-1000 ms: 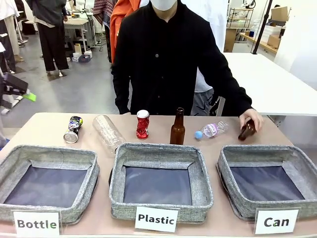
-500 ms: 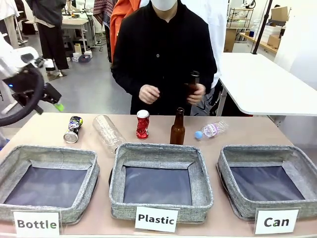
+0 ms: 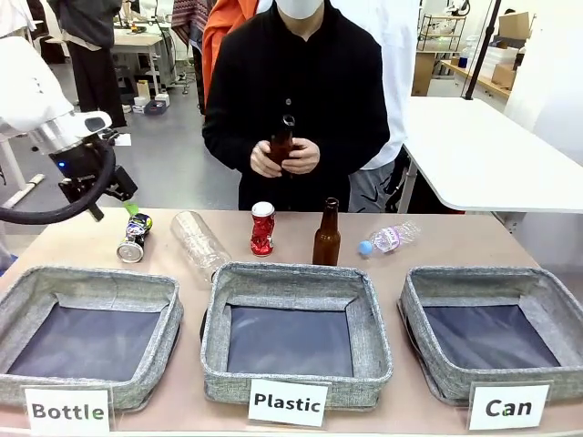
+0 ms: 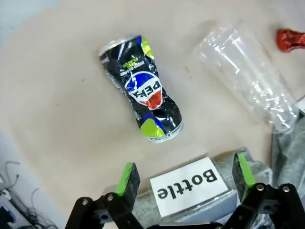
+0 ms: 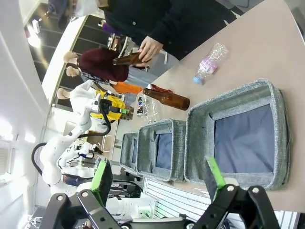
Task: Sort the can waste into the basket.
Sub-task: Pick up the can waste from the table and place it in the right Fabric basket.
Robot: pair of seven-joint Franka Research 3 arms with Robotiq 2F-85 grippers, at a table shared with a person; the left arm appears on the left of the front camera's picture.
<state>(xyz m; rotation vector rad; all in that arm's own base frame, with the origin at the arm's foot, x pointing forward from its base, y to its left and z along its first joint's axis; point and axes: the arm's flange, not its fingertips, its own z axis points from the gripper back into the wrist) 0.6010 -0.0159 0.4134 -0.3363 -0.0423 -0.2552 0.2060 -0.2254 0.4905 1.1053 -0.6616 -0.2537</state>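
A crushed dark can [image 3: 135, 237] lies at the table's far left, and in the left wrist view the same dark can [image 4: 140, 95] sits on bare tabletop just beyond my fingers. My left gripper [image 3: 120, 196] hovers above and behind it, and in the wrist view this left gripper [image 4: 184, 174] is open with nothing between the pads. The crushed red can [image 3: 262, 228] stands upright near the middle of the back row. The Can basket [image 3: 483, 278] sits at front right. My right gripper [image 5: 158, 175] is open over the near edge, facing the Can basket [image 5: 238, 98].
Back row: a clear plastic cup [image 3: 199, 241], an upright brown bottle [image 3: 326, 234] and a small plastic bottle [image 3: 387, 239]. The Bottle basket [image 3: 91, 282] and the Plastic basket [image 3: 291, 273] fill the front left and middle. A person holds another brown bottle [image 3: 282, 141] at chest height.
My left arm has swung in from the left to above the dark can. The person lifted a brown bottle from the table's right end and now holds it in both hands.
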